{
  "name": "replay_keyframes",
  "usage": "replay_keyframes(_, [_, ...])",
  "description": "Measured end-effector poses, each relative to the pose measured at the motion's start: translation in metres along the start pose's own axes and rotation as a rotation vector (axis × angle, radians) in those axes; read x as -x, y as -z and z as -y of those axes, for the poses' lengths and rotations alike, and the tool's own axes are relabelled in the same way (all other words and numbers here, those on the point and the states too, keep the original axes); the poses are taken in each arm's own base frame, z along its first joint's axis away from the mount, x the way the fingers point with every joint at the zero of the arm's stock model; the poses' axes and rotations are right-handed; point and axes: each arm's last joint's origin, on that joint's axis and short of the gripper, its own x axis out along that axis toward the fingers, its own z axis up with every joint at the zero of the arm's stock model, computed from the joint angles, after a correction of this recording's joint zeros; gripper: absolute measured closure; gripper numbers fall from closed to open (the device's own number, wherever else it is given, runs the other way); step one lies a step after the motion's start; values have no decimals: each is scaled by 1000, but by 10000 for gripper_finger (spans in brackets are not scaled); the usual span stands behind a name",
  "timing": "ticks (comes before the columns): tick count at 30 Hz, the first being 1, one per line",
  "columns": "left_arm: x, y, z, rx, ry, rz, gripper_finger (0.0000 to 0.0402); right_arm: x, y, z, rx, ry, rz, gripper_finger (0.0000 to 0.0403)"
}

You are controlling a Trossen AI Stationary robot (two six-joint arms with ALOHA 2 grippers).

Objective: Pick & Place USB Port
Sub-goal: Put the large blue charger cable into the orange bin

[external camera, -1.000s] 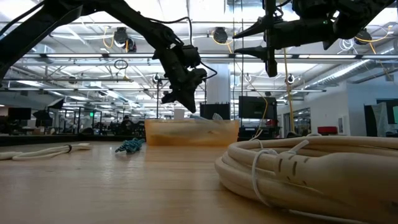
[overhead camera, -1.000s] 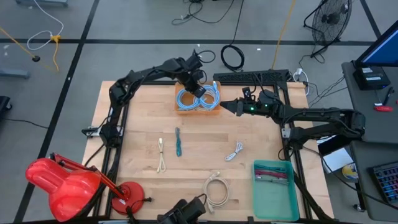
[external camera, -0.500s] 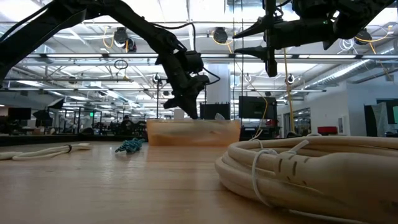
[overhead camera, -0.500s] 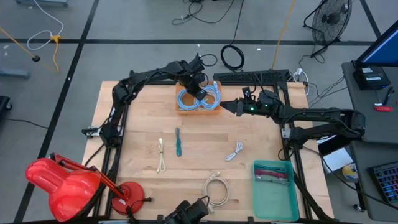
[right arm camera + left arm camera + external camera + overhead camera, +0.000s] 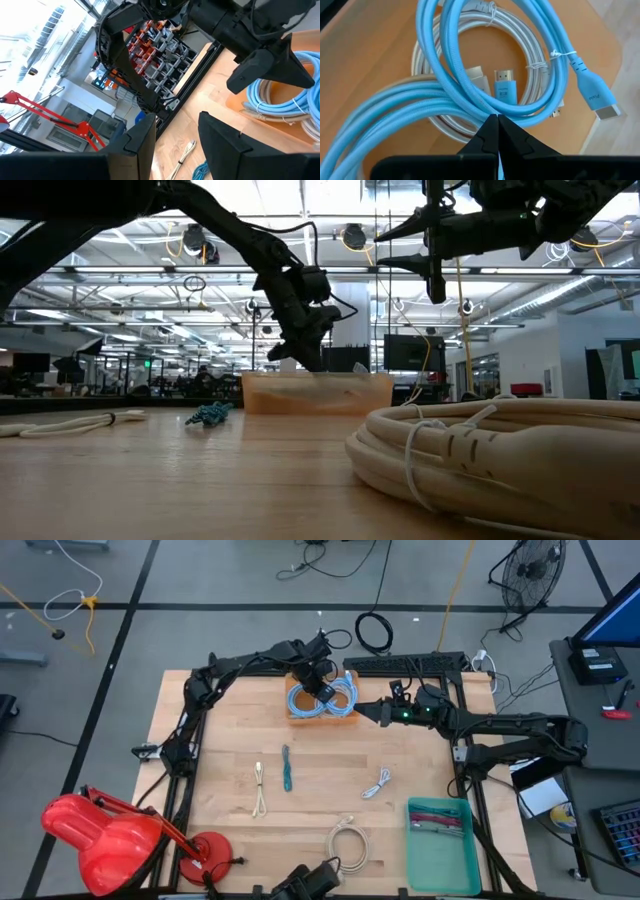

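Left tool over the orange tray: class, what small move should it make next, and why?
Probably open its fingers. The left tool hangs shut above the blue cables coiled in the orange tray, gripping nothing, and shut fingers cannot take hold of a cable. The right tool waits open beside the tray.

This is a robotics lab in a big open industrial hall. The wooden table (image 5: 230, 800) stands on a grey floor (image 5: 200, 580) marked with dark tape lines, and loose cables (image 5: 374, 632) lie around it. Beside the table there is a standing fan (image 5: 530, 570) and a desk with a monitor (image 5: 615, 620). Behind the table the room shows a high ceiling with steel trusses and lamps (image 5: 352, 237), and far workstations with screens (image 5: 408, 352).
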Motion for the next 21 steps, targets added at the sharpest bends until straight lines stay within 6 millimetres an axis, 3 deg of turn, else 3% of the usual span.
replay_keyframes(21, [-4, 0, 4, -17, -67, 16, 402, 0, 0, 0, 4, 2, -2, 261])
